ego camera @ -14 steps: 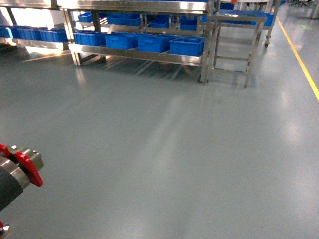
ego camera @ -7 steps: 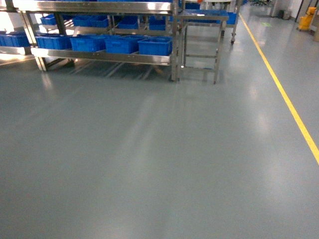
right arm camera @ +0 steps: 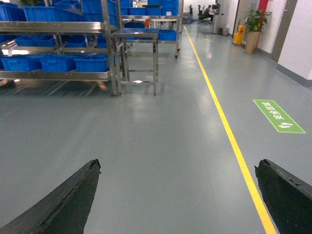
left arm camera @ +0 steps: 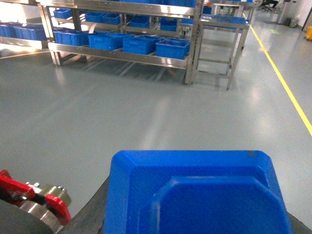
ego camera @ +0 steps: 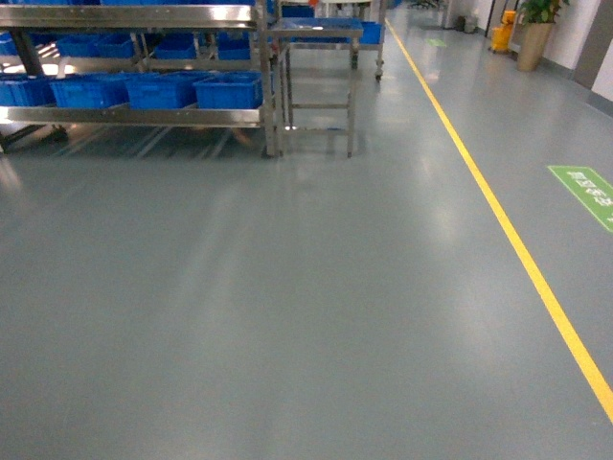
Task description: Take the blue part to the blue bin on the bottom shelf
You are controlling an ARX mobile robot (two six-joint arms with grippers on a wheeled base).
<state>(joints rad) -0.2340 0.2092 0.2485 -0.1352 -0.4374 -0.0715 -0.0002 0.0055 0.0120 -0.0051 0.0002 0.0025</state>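
A big blue part (left arm camera: pixel 195 195) with chamfered corners fills the lower left wrist view, and my left gripper (left arm camera: pixel 195 217) is shut on it, one dark finger (left arm camera: pixel 92 207) showing at its left side. The bottom shelf (ego camera: pixel 144 117) is far off at the head view's upper left and carries a row of blue bins (ego camera: pixel 228 91). The left wrist view also shows that shelf (left arm camera: pixel 122 53) and its bins (left arm camera: pixel 172 48). My right gripper (right arm camera: pixel 178 168) hangs open over bare floor, nothing between its fingers. Neither gripper shows in the head view.
A steel table (ego camera: pixel 316 34) stands right of the rack. A yellow floor line (ego camera: pixel 498 211) runs down the aisle, with a green floor sign (ego camera: pixel 586 192) beyond it. A yellow mop bucket (ego camera: pixel 502 36) and a potted plant (ego camera: pixel 533 38) stand far back right. Grey floor lies between me and the rack.
The head view has swung right: the rack slid towards the upper left, the yellow line slid left, the green sign came in, and the left arm's red-ringed joint left the view.
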